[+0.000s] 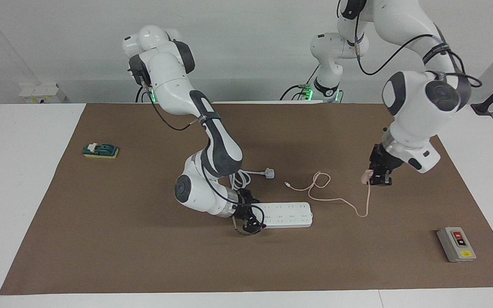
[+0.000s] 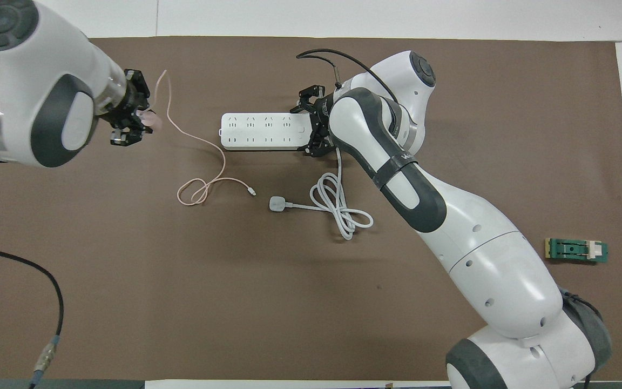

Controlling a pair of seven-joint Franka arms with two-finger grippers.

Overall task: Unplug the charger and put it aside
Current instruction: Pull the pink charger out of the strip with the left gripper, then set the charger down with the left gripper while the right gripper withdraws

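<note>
The pale pink charger (image 1: pixel 365 176) is out of the white power strip (image 1: pixel 289 214) and held in the air by my left gripper (image 1: pixel 372 177), which is shut on it over the mat toward the left arm's end. Its thin pink cable (image 1: pixel 368 201) hangs to the mat and runs in loops beside the strip. In the overhead view the charger (image 2: pixel 150 115) sits at the left gripper (image 2: pixel 141 121), apart from the strip (image 2: pixel 262 131). My right gripper (image 1: pixel 250 216) is down at the strip's corded end, closed across it, as the overhead view (image 2: pixel 311 127) also shows.
The strip's white three-pin plug (image 1: pixel 268 173) and its coiled thick cord (image 2: pixel 343 208) lie nearer to the robots than the strip. A green block on a yellow pad (image 1: pixel 101 150) lies toward the right arm's end. A grey switch box (image 1: pixel 456 244) lies toward the left arm's end.
</note>
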